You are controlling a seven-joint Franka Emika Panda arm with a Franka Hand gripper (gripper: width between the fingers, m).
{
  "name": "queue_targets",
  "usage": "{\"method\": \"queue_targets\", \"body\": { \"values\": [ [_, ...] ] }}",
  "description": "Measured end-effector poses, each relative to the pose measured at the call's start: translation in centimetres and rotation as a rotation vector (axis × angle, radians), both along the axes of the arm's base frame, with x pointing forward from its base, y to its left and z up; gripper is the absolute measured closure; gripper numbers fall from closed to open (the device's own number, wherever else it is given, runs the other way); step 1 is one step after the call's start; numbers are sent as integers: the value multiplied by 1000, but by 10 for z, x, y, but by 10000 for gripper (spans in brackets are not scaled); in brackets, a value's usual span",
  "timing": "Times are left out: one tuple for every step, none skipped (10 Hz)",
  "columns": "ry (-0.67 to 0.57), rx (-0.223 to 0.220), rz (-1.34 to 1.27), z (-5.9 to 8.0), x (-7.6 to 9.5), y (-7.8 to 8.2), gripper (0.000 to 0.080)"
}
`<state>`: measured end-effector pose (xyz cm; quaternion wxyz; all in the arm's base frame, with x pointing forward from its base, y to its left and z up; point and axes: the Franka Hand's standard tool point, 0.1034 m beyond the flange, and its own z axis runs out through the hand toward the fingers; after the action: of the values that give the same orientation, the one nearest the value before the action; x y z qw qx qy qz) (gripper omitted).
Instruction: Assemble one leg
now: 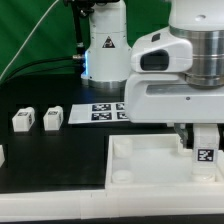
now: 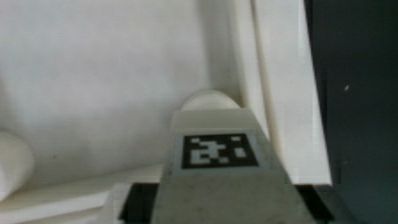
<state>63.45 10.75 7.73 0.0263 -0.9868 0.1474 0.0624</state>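
My gripper (image 1: 200, 138) is shut on a leg (image 1: 205, 157), a small white post with a black-and-white tag. It holds the leg upright over the right end of the large white tray-like part (image 1: 140, 165). In the wrist view the leg (image 2: 217, 150) runs out from between my dark fingers (image 2: 153, 200), and its far end sits at an inner corner of the tray-like part, beside its raised rim (image 2: 267, 60). I cannot tell whether the leg touches the part. Two more legs (image 1: 24, 120) (image 1: 53, 118) lie on the black table at the exterior view's left.
The marker board (image 1: 100, 111) lies flat behind the tray-like part, in front of the robot base (image 1: 105, 50). Another white piece (image 1: 2, 155) shows at the exterior view's left edge. A rounded white boss (image 2: 11, 160) rises inside the tray-like part.
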Motion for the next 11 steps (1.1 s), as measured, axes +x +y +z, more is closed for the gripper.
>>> {"method": "queue_targets", "body": {
  "values": [
    [-4, -12, -133, 0, 1, -1, 509],
    [-2, -20, -212, 0, 1, 0, 509],
    [9, -35, -357, 0, 1, 2, 509],
    [19, -48, -476, 0, 0, 3, 509],
    [29, -62, -593, -1, 0, 3, 509],
    [38, -75, -712, -1, 0, 3, 509],
    [45, -85, -800, -1, -1, 3, 509],
    [50, -93, -868, -1, -1, 3, 509],
    [64, -105, -1018, -1, -1, 3, 509],
    [75, -115, -1133, -1, -1, 3, 509],
    [82, -119, -1196, -2, -1, 3, 509]
  ]
}}
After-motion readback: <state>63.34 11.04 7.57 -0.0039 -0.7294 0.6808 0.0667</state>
